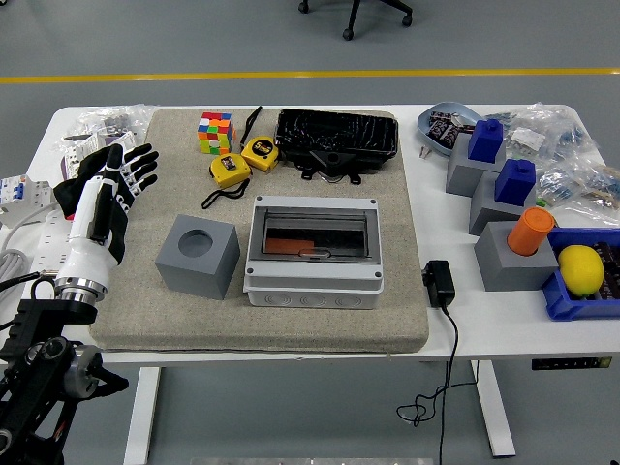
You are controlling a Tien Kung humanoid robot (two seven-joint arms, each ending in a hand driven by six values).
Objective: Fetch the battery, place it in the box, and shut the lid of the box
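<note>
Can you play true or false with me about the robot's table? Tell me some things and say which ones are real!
1. The left hand is holding a tape measure. False: its fingers are spread and hold nothing, at the mat's left edge.
2. A colourful cube sits at the far left part of the mat. True.
3. The lemon lies in a blue bin. True.
4. The grey block with a round hole stands right of the box. False: it stands left of it.
5. Two yellow tape measures lie beyond the box. True.
</note>
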